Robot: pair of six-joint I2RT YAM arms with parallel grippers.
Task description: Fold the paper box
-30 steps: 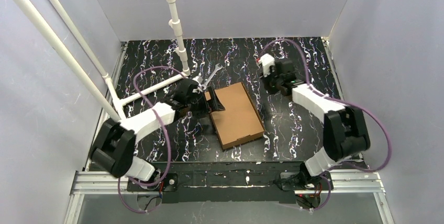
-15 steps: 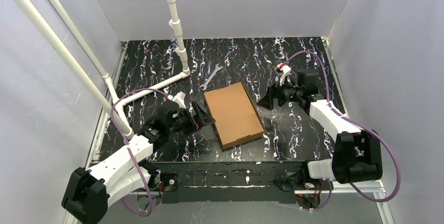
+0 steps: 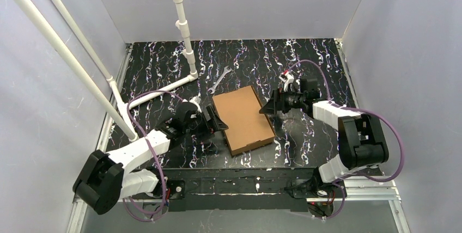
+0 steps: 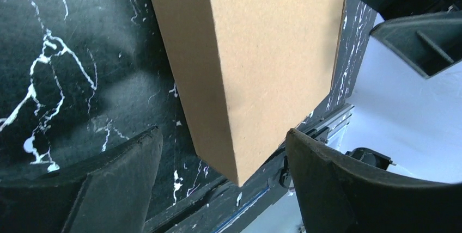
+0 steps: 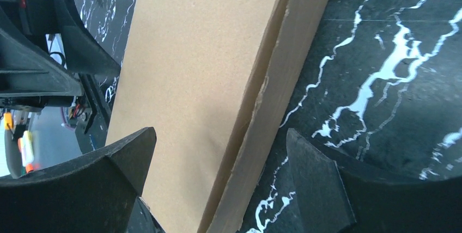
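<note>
The left pincer point(image 3: 219, 122) and the right pincer point(image 3: 271, 108) flank the closed box point(image 3: 243, 118), both released and holding nothing. One long edge lies just ahead of each. The table point(image 3: 163, 64) runs on well beyond both.

The top external camera sits high above and behind the arm bases at 6 o'clock. It tilts down toward 12 and is far enough back to take in the whole table point(image 3: 163, 64). The left wrist camera, on the left gripper point(image 3: 219, 122), sits low and very near the paper box point(image 4: 261, 53), facing roughly 3 o'clock. The right wrist camera, on the right gripper point(image 3: 271, 110), is equally close and faces about 9 o'clock. All three views share the box, and each wrist view seems to catch the opposite arm beyond it.
</note>
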